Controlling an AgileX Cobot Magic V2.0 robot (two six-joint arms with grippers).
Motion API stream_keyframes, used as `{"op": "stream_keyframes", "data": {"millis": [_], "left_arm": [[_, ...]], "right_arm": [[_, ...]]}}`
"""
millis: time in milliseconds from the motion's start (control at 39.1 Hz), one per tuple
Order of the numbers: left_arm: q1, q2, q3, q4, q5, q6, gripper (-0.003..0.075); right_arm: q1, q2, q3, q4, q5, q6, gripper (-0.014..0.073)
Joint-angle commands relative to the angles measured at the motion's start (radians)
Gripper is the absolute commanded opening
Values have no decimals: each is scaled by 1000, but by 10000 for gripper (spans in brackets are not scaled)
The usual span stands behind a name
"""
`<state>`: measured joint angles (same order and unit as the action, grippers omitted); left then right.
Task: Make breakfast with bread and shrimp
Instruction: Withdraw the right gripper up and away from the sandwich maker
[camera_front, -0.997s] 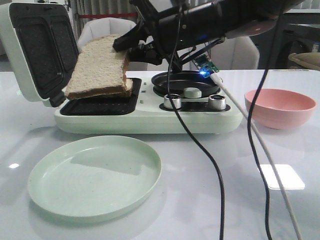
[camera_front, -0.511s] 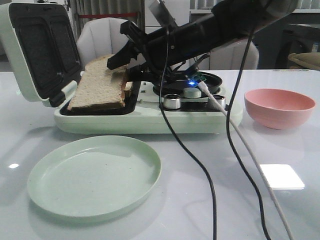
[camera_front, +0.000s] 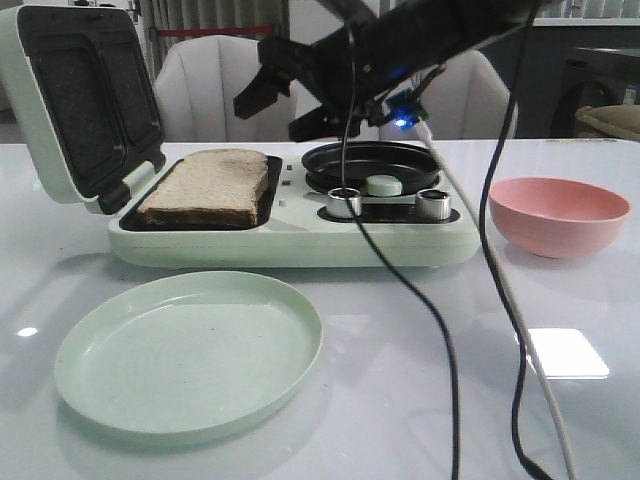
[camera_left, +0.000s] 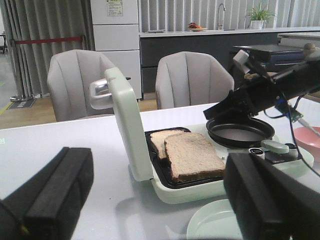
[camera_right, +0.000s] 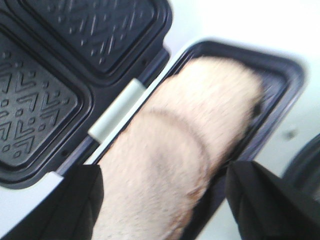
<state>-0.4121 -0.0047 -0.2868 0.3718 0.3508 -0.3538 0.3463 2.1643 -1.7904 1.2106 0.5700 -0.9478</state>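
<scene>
Two slices of bread (camera_front: 210, 186) lie stacked on the lower plate of the open pale green sandwich maker (camera_front: 300, 245). In the left wrist view the top slice (camera_left: 192, 156) covers most of the lower slice (camera_left: 159, 137). No shrimp show in any view. My right gripper (camera_front: 275, 105) is open and empty, a little above and behind the bread. In its wrist view the bread (camera_right: 185, 145) lies below the spread fingers (camera_right: 67, 205). My left gripper (camera_left: 160, 210) is open and empty, well above the table beside the maker.
The maker's lid (camera_front: 70, 100) stands open at the left. A round black pan (camera_front: 370, 165) and two knobs are on its right half. An empty green plate (camera_front: 190, 350) lies in front, a pink bowl (camera_front: 560, 215) at the right. Cables (camera_front: 425, 320) hang across the table.
My right gripper lowered the top bread slice onto the maker, let it go, and rose up and back. The slice now lies flat.
</scene>
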Motion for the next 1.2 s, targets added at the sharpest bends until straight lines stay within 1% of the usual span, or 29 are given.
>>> {"op": "stream_keyframes", "data": {"millis": [0,77,179,205,281,358,435,511,562,614,690,767,920,1176], "left_arm": [[-8,-15,-26,-2,-79,-12,584],[-8,-15,-26,-2,-79,-12,584],[-8,-15,-26,-2,-79,-12,584],[-8,-15,-26,-2,-79,-12,583],[-8,-15,-26,-2,-79,-12,584],[-8,-15,-26,-2,-79,-12,584],[-8,-15,-26,-2,-79,-12,584],[-8,-15,-26,-2,-79,-12,584],[-8,-15,-26,-2,-79,-12,584],[-8,-15,-26,-2,-79,-12,584],[-8,-15,-26,-2,-79,-12,584],[-8,-15,-26,-2,-79,-12,584],[-8,-15,-26,-2,-79,-12,584],[-8,-15,-26,-2,-79,-12,584]], "right_arm": [[-4,-132,-35,-98,-57,29,603],[-4,-177,-34,-204,-64,75,603],[-4,-222,-30,-386,-64,172,603],[-4,-234,-30,-428,-63,216,603],[-4,-265,-30,-622,-51,363,602],[-4,-303,-30,-820,-18,520,602],[-4,-335,-30,-1004,31,639,602],[-4,-371,-30,-1150,90,746,602],[-4,-396,-30,-1211,132,794,602],[-4,-420,-30,-1247,174,820,602],[-4,-461,-20,-1258,218,826,602],[-4,-503,21,-1256,219,827,602],[-4,-636,177,-1230,155,828,602],[-4,-913,505,-1165,12,828,602]]}}
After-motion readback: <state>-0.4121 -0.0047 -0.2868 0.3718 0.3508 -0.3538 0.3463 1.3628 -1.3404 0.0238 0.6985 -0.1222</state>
